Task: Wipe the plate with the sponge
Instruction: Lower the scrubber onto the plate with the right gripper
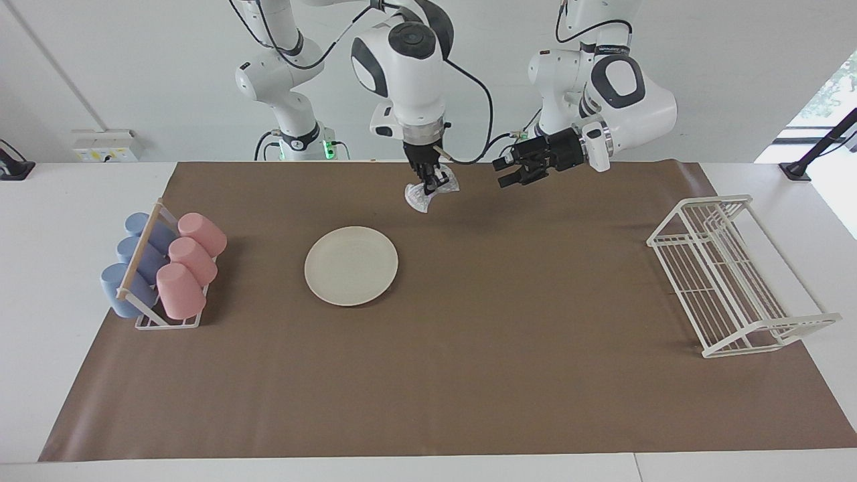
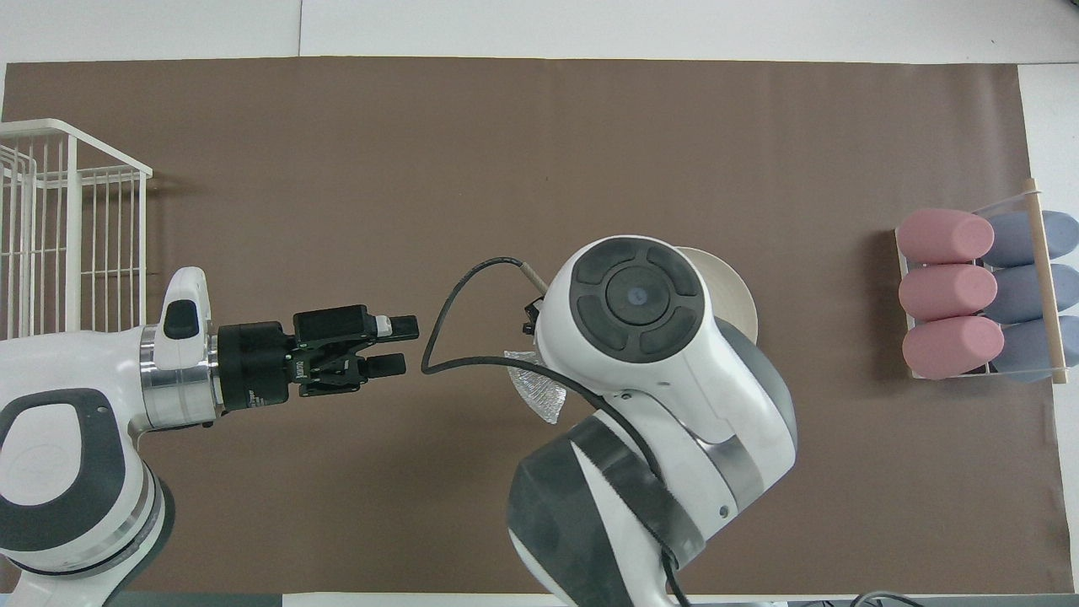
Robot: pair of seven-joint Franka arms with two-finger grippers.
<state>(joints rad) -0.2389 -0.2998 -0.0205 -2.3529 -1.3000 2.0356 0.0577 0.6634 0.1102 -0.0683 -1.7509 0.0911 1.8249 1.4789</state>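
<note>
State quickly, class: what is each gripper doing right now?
Left gripper: open, holding nothing, up over the brown mat.
Right gripper: shut on the sponge, up over the mat.

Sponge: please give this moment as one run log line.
sponge: held by right gripper, over mat | left gripper: open, empty | plate: unwiped

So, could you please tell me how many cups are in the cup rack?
6: three pink cups lie in a row beside three blue cups, all in the cup rack at the right arm's end of the table. None seems hidden.
</note>
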